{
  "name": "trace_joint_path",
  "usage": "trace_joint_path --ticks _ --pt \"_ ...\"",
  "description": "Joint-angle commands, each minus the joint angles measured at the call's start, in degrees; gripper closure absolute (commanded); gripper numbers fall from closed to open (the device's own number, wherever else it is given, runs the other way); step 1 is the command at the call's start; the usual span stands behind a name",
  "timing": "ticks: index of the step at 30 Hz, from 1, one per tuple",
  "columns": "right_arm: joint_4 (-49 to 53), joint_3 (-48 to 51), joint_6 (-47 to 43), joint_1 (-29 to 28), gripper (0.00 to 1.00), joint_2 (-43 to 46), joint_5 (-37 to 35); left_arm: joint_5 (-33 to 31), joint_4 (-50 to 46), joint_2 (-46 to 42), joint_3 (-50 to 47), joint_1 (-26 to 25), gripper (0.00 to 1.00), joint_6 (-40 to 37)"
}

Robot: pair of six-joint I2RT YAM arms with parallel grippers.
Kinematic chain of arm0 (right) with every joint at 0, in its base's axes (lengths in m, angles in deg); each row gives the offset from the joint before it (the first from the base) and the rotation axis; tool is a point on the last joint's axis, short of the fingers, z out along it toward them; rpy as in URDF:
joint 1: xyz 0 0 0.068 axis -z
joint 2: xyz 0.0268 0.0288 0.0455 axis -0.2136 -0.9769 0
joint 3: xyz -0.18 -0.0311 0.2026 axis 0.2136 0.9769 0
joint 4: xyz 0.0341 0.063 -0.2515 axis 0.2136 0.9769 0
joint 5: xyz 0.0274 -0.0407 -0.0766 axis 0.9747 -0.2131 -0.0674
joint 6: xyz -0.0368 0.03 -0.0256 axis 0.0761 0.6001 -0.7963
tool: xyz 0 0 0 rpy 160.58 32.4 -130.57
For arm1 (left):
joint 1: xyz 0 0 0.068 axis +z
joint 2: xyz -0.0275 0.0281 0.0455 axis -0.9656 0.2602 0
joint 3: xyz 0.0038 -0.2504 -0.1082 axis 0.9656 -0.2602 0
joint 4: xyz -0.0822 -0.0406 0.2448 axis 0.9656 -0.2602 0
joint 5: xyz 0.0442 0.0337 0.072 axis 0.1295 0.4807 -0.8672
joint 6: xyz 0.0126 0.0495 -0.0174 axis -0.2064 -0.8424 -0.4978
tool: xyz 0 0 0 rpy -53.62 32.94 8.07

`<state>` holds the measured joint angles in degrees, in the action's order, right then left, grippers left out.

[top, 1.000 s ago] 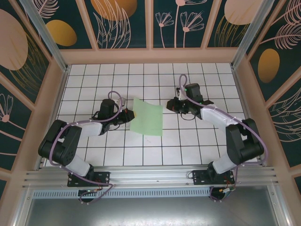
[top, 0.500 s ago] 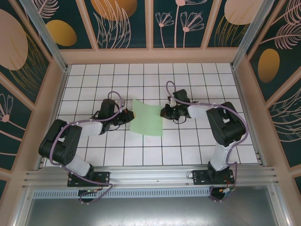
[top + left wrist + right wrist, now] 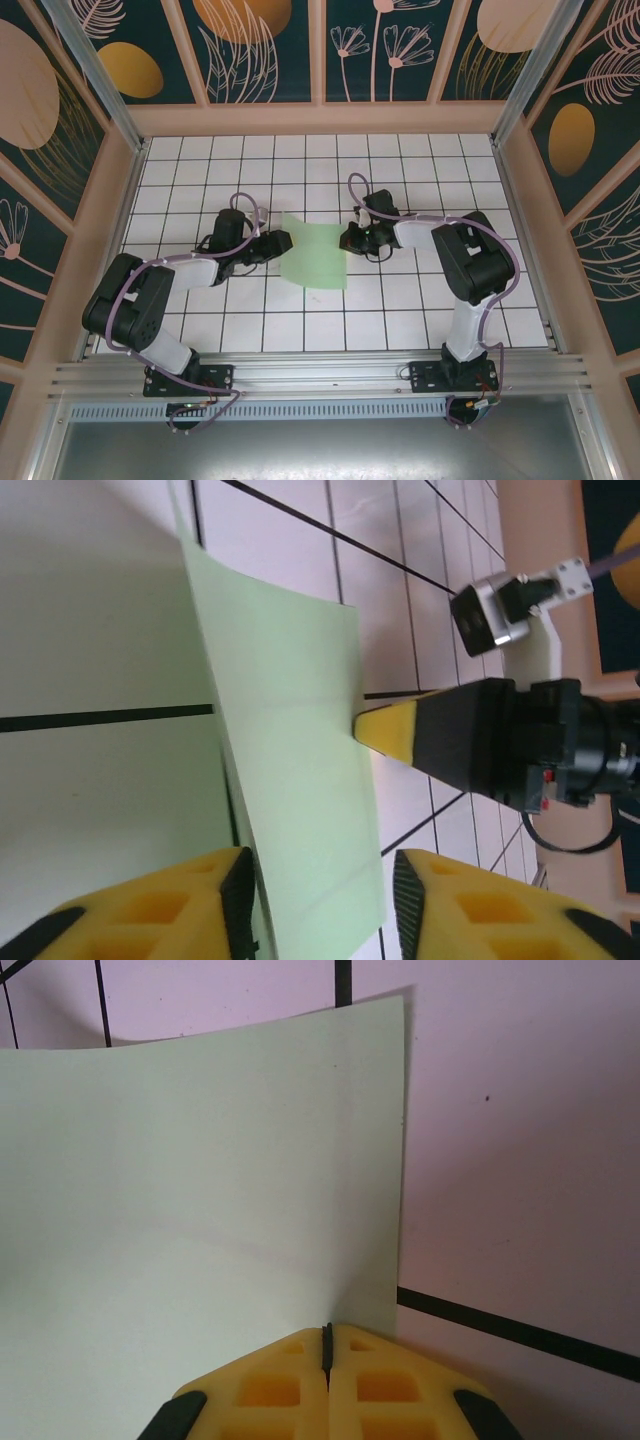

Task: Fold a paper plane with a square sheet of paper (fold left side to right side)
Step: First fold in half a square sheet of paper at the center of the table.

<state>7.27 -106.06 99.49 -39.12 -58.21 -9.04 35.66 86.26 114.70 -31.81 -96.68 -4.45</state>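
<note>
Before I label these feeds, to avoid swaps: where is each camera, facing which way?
Top external: above and behind the left arm and right arm, looking down on the white grid table.
Left wrist: looks across the pale mint-green paper sheet at the right gripper; own yellow fingers below.
Right wrist: looks onto that sheet; own shut yellow fingers.
Shared: the sheet, everywhere.

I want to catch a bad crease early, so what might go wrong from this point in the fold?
The left fingers stand open around the lifted left edge of the square sheet of paper; unless they close on it, that edge may drop flat. The right fingers, shut, touch the sheet just at its right edge; so slight a hold may let it slide or swivel, skewing the crease.
</note>
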Motion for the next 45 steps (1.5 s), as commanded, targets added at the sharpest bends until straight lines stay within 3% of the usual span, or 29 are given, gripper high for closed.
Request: trace_joint_path --ticks 1,5,11,14,20,25,28,37,45 --pt "2.13 -0.24 -1.19 -0.53 0.93 -1.43 -1.73 2.57 3.57 0.61 2.21 -1.76 0.48 1.30" --pt "1.29 0.03 -1.21 -0.58 0.93 -1.01 -1.47 2.57 3.89 3.08 4.63 -4.08 0.40 1.52" --pt "-2.85 1.53 -0.02 -0.21 0.91 1.43 0.29 2.58 5.72 7.19 6.65 -5.97 0.40 2.47" --pt "-6.60 2.58 0.80 0.58 0.88 4.54 2.30 2.59 6.44 9.36 7.19 -6.35 0.45 2.80" --pt "-10.33 3.92 2.56 1.99 0.66 9.82 6.00 2.24 6.63 11.00 7.77 -6.94 0.61 2.62" --pt "-15.11 4.11 6.41 1.31 0.55 8.89 13.48 1.72 6.37 11.71 7.57 -7.14 0.74 2.38" --pt "-14.23 2.79 6.83 0.31 0.52 6.91 13.88 1.49 6.19 11.64 7.44 -7.29 0.77 2.17" --pt "-14.59 1.26 8.10 -1.79 0.54 2.63 16.16 1.13 6.02 11.40 7.38 -7.42 0.82 2.10" --pt "-13.71 0.62 7.93 -2.13 0.81 1.35 16.62 0.91 5.84 11.14 7.27 -7.42 0.83 2.15"
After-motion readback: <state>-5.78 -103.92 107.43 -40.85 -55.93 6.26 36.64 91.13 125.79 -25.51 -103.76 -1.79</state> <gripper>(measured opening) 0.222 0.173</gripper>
